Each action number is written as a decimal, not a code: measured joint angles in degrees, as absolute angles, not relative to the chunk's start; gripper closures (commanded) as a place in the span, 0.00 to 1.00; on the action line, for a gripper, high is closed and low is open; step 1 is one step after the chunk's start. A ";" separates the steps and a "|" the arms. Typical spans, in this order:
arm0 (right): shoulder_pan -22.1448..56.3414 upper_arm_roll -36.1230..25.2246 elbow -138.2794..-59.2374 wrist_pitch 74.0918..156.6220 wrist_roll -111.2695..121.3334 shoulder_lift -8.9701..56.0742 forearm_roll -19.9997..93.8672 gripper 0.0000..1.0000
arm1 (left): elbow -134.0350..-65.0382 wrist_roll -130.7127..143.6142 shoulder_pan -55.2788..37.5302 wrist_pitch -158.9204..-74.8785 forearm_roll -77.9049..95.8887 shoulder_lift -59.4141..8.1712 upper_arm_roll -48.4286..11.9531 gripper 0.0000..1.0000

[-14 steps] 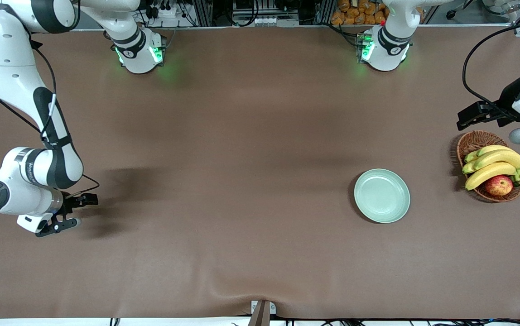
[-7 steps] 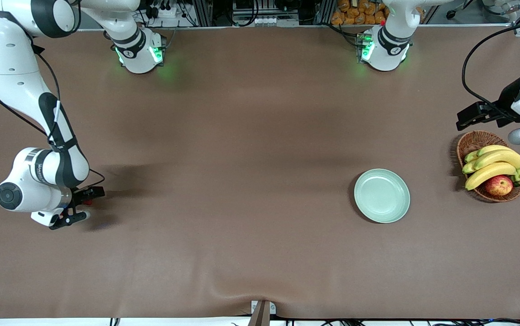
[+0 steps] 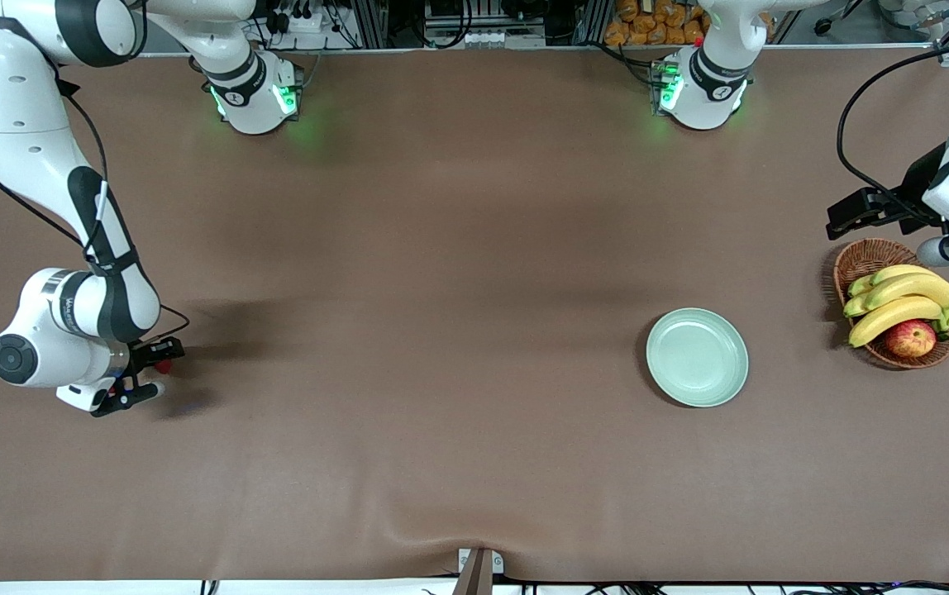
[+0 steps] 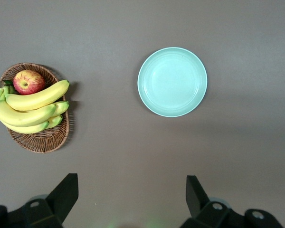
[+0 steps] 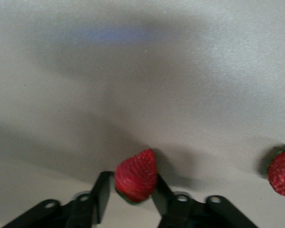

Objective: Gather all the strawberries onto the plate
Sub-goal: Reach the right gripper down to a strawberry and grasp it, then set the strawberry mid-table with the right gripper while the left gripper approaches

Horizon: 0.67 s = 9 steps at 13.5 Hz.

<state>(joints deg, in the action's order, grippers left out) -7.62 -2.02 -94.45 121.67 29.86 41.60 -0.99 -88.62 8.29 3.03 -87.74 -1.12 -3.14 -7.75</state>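
Note:
One strawberry point(image 5: 135, 175) sits between my right gripper's point(image 5: 131, 184) black fingers, which press on both its sides, low over the table at the right arm's end. In the front view it shows as a red speck point(image 3: 164, 364) at that gripper point(image 3: 152, 372). A second strawberry point(image 5: 282, 174) lies on the cloth beside it. The pale mint plate point(image 3: 697, 357) lies bare toward the left arm's end, also seen in the left wrist view point(image 4: 172, 81). My left gripper point(image 4: 131, 190) hangs open and high over the table near the basket, holding nothing.
A brown wicker basket point(image 3: 863, 260) with bananas point(image 3: 900, 302) and a red-yellow apple point(image 3: 910, 338) stands beside the plate at the left arm's end. Brown cloth covers the table, with a wrinkle near the front edge point(image 3: 441, 529).
My right gripper came down a little toward the table's middle, then its fingers closed on the strawberry. The left arm shifted only slightly.

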 measured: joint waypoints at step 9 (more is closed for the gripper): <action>-5.69 5.99 -91.62 120.50 30.32 38.27 -0.98 1.00 | -88.62 8.29 3.07 -88.01 -1.12 -3.49 -7.75 0.00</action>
<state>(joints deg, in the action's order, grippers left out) -5.69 5.99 -91.62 120.50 30.32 38.27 -0.98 -88.62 8.29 3.07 -88.01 -1.12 -3.49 -7.75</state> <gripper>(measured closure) 0.736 0.000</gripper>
